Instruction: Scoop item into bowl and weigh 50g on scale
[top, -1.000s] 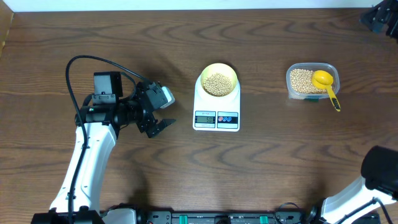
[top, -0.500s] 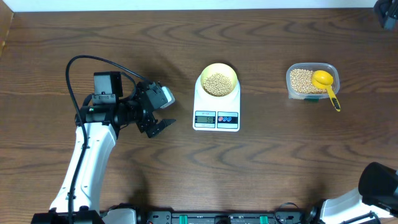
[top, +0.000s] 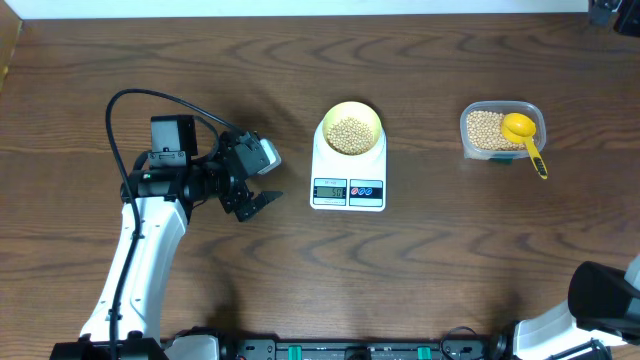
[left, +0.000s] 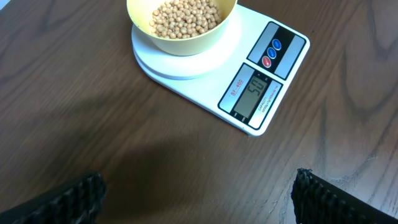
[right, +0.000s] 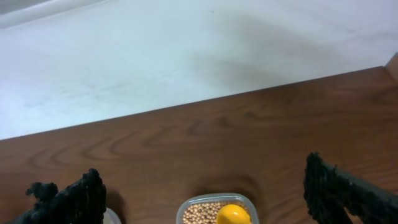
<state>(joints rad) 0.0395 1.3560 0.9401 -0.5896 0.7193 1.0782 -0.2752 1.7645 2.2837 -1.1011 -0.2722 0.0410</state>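
The pale yellow bowl (top: 350, 129) holds tan beans (top: 349, 134) and stands on the white scale (top: 348, 186), whose display (left: 252, 96) is lit. My left gripper (top: 271, 178) hovers left of the scale, open and empty. In the left wrist view the bowl (left: 186, 38) and scale (left: 200, 79) lie ahead of the open left gripper (left: 198, 186). My right gripper (right: 204, 180) is open and empty, high above the clear tub (right: 216, 209) of beans with the yellow scoop (right: 232, 215) in it. Overhead, only a dark part of it (top: 606, 12) shows at the top right corner.
The clear tub (top: 501, 130) with beans stands right of the scale, the yellow scoop (top: 524, 134) resting in it with its handle over the rim. A white wall (right: 186, 56) runs behind the table's far edge. The right arm's base (top: 605, 300) sits at the bottom right.
The dark part of the right arm at the top right corner has moved up toward the frame edge. The left arm, bowl and scale have not moved.
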